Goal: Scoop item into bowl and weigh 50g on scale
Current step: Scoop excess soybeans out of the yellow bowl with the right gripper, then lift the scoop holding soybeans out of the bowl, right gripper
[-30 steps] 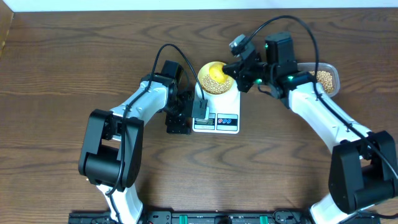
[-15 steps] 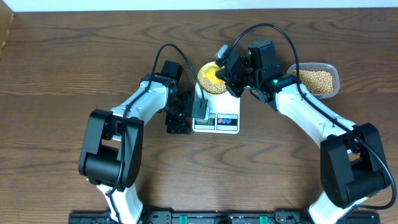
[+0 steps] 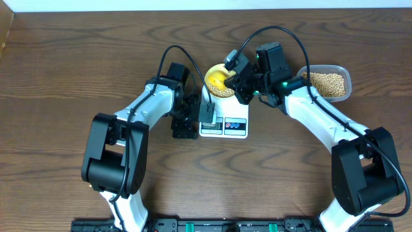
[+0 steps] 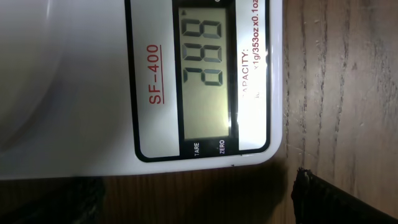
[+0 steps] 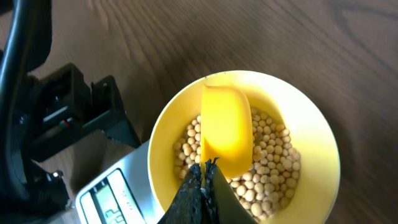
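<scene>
The wooden table (image 3: pixel 64 64) carries the white scale (image 3: pixel 225 111) between the two arms. A clear tub (image 3: pixel 348 78) holding more beans sits to its right, apart from it. The pale yellow bowl (image 5: pixel 311 143) stands on the scale's platform. The left claw (image 4: pixel 193 205) hangs wide open and empty at the scale's display end. The right claw (image 5: pixel 204 168) is clamped on the handle of a yellow scoop (image 5: pixel 227 130), held over the bowl. Tan beans (image 5: pixel 273 162) lie heaped inside the bowl.

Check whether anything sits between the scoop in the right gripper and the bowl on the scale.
Nothing visible does. The right gripper is shut on the handle of the scoop, which hangs directly over the open bowl, just above the beans inside. Nothing crosses that gap.
</scene>
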Motion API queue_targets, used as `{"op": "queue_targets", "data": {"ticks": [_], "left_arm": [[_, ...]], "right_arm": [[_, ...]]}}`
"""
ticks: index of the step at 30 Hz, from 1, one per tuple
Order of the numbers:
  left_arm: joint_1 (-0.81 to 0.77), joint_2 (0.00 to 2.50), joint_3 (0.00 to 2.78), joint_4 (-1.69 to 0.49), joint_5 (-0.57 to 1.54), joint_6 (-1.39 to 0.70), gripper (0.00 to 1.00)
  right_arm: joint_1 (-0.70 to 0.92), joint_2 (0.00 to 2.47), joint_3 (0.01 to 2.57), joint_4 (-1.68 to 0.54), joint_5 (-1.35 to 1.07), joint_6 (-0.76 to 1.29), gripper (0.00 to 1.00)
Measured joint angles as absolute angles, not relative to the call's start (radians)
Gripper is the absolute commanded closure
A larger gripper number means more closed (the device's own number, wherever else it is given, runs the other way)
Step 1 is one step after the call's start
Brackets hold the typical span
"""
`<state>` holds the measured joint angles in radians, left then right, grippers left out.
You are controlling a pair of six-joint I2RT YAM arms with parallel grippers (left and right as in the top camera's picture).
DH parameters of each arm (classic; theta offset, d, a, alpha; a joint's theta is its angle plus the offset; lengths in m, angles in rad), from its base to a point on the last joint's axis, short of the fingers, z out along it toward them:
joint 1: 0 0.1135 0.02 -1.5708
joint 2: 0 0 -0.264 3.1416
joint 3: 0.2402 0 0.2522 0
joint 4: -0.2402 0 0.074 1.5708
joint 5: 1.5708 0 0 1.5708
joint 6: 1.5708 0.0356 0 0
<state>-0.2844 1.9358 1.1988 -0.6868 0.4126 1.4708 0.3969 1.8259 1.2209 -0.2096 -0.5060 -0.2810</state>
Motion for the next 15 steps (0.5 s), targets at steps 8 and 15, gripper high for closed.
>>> {"op": "queue_targets", "data": {"ticks": [8, 15], "left_arm": [[-0.284, 1.936, 1.199, -0.687, 0.413, 1.471, 0.02], [-0.284, 1.936, 1.199, -0.687, 0.413, 1.471, 0.02]], "right_arm": [[0.381, 1.826, 1.221, -0.200, -0.611, -0.152, 0.99], [0.334, 1.826, 1.221, -0.184, -0.709, -0.047, 0.99]]}}
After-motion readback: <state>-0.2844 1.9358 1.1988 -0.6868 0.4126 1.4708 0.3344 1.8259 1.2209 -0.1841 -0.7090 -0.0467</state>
